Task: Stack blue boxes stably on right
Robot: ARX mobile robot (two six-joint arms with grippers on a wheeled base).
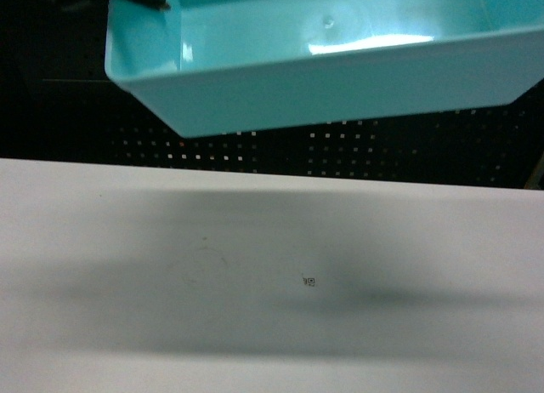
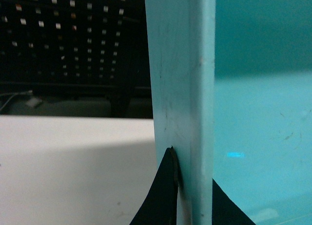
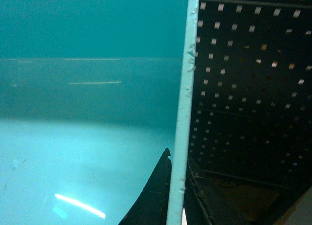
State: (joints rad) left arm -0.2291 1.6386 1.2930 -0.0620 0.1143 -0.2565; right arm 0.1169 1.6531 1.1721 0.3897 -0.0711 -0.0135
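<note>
- White bench (image 1: pixel 255 325) below, dark pegboard (image 1: pixel 340 150) behind.
- Turquoise tub (image 1: pixel 340 78) hangs in mid-air, carried.
- Left gripper (image 2: pixel 192 196) jaws clamped on one end wall; right gripper (image 3: pixel 176 196) jaws clamped on the opposite wall.
- Next, judged: level transport rightward; the crate is not in view.

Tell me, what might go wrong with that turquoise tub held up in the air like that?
1. The tub hangs high above the white table, held only by thin end walls: left gripper on one, right gripper on the other. A slip at either would tip or drop it.
2. The blue crate is in no view, so lowering blind could seat the tub crookedly.
</note>
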